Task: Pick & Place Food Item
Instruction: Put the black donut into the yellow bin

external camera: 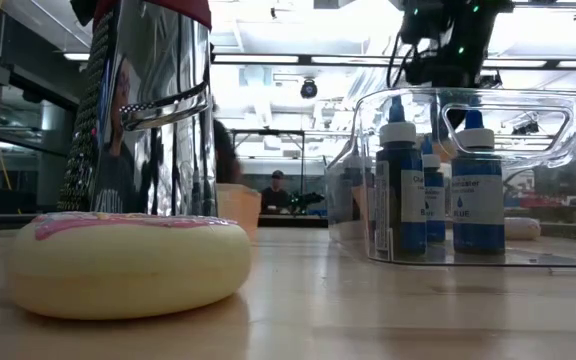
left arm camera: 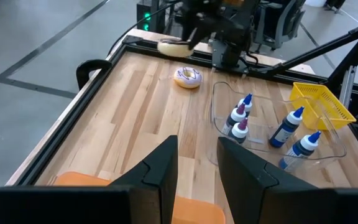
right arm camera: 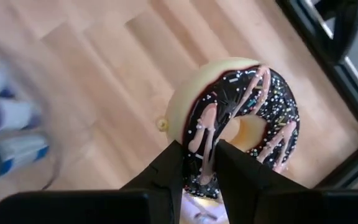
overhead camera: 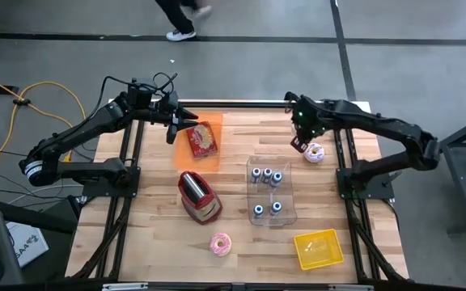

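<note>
- My right gripper [right arm camera: 197, 163] is pinched on the rim of the chocolate donut [right arm camera: 241, 118], fingers either side of the ring wall. That edge grip makes sense: the ring is too wide to span whole.
- In the right wrist view the donut hangs tilted from the fingers with the table [overhead camera: 241, 234] under it, so I judge it lifted clear, not resting.
- From above, the right gripper [overhead camera: 300, 144] sits at the table's far right, just beside a second donut [overhead camera: 315, 152] lying on the wood.
- My left gripper [left arm camera: 197, 163] hovers over the orange mat [overhead camera: 196, 139] at the far left, jaws partly apart with nothing between them. I read it as parked out of the way.
- A red packet [overhead camera: 203, 139] lies on that mat; the box grater stands nearer the middle.
- The clear bin [overhead camera: 270, 191] of bottles sits between the arms, so any carry leftward must pass over or around it.
- A pink donut [overhead camera: 220, 243] and the yellow basket [overhead camera: 319, 248] wait along the near edge; the basket looks a likely drop spot, though I can't confirm it.
</note>
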Robot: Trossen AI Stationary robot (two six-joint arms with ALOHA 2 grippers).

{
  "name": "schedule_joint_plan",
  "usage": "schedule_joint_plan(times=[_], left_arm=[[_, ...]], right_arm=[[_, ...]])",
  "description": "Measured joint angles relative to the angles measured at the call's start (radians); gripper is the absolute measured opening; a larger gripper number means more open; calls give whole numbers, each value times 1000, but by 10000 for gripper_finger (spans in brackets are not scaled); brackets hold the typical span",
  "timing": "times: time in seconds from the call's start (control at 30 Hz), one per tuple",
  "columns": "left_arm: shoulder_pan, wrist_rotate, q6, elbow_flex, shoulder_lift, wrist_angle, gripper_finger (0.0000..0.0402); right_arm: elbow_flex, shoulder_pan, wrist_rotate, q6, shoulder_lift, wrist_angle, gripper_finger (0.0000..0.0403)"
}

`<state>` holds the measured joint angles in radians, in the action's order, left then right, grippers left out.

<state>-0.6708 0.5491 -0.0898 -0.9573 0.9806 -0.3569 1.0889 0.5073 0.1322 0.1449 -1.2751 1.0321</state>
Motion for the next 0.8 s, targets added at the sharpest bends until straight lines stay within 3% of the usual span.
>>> schedule_joint_plan(times=[0.33,0.47,0.8], left_arm=[[0,1,9,0,0,0,108],[0,1,25,0,0,0,108],[0,0,65,0,0,0,108]], right_arm=[[0,-253,-9,140,72,103,78],[0,-363,-60,193,81,146,78],[0,-645,-63,339,81,155,78]])
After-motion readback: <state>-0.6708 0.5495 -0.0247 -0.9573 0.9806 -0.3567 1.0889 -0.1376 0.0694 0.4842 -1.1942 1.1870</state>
